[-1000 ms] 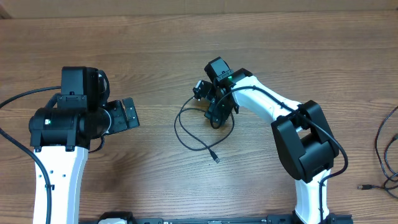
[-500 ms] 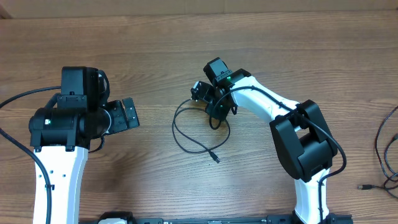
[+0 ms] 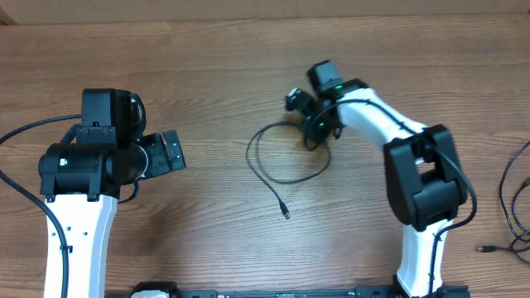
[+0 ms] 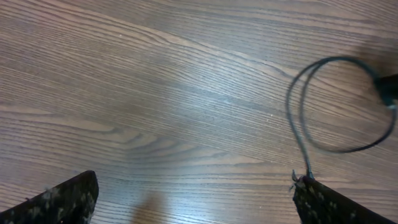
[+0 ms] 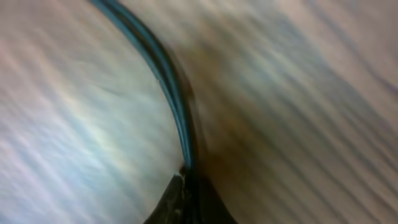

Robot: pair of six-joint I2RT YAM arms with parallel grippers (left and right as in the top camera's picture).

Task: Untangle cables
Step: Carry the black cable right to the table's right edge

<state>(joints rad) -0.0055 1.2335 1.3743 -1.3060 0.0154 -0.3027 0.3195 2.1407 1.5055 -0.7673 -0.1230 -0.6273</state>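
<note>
A thin black cable (image 3: pixel 250 154) lies in a loop on the wooden table, and its tail ends in a small plug (image 3: pixel 286 213). My right gripper (image 3: pixel 310 141) is shut on the loop's right side. In the right wrist view the cable (image 5: pixel 166 79) runs down into the pinched fingertips (image 5: pixel 189 199). My left gripper (image 3: pixel 172 151) stands open well to the left of the loop, with nothing between its fingers. In the left wrist view, the loop (image 4: pixel 297 118) lies ahead to the right of the open left gripper (image 4: pixel 196 205), and its tail reaches the right finger (image 4: pixel 336 205).
More thin black cables (image 3: pixel 507 194) lie at the table's right edge, with a plug (image 3: pixel 484 247) near the front. The left arm's own thick wire (image 3: pixel 25 131) trails off the left edge.
My right gripper shut on the cable loop and moved right and slightly back, dragging the loop with it. The left arm has not moved.
</note>
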